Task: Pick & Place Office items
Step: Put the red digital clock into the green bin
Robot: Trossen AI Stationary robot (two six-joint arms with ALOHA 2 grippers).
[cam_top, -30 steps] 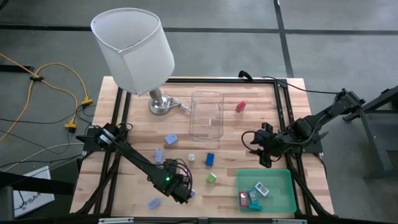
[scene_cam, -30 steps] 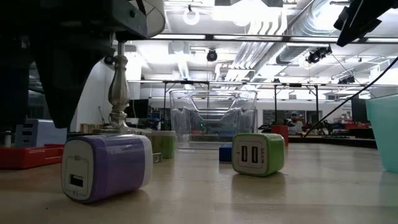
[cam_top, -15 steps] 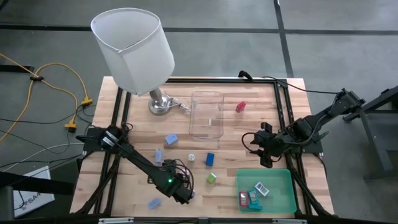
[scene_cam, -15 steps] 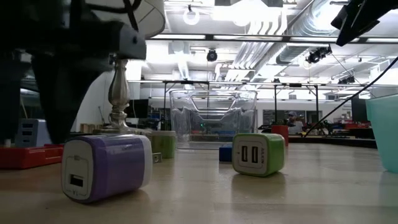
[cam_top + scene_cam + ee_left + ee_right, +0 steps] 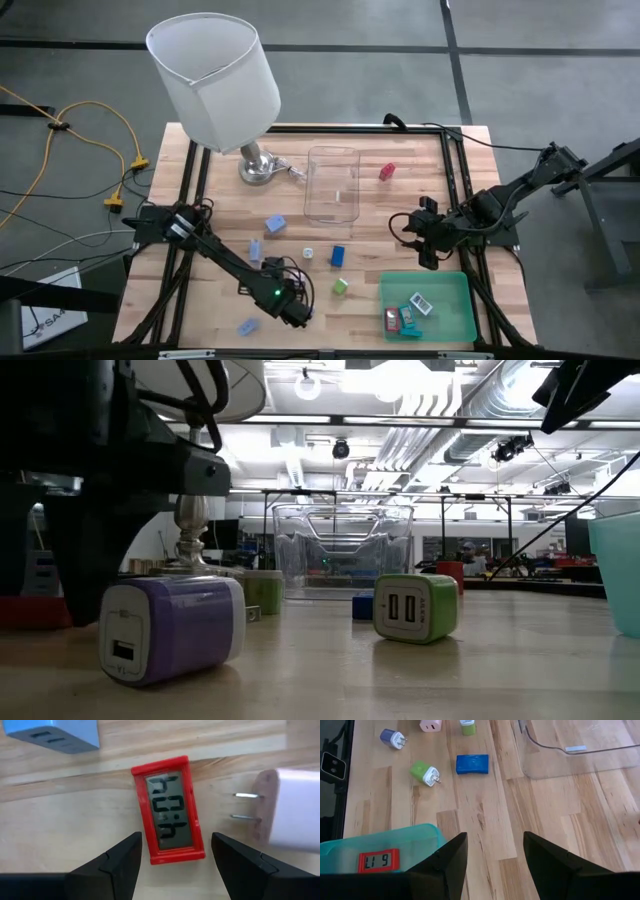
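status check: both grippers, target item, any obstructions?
Left gripper open, straddling small red digital clock lying flat. Right gripper open, empty, waiting by green tray. White pronged plug adapter close beside the clock.

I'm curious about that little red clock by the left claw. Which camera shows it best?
The left wrist view: the red clock lies between the open left claw, its digits readable. From above, the arm hides it; the low and right wrist views miss it.

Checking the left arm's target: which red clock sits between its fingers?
The red clock on the bare wood between the left gripper fingers; the other lies in the green tray.
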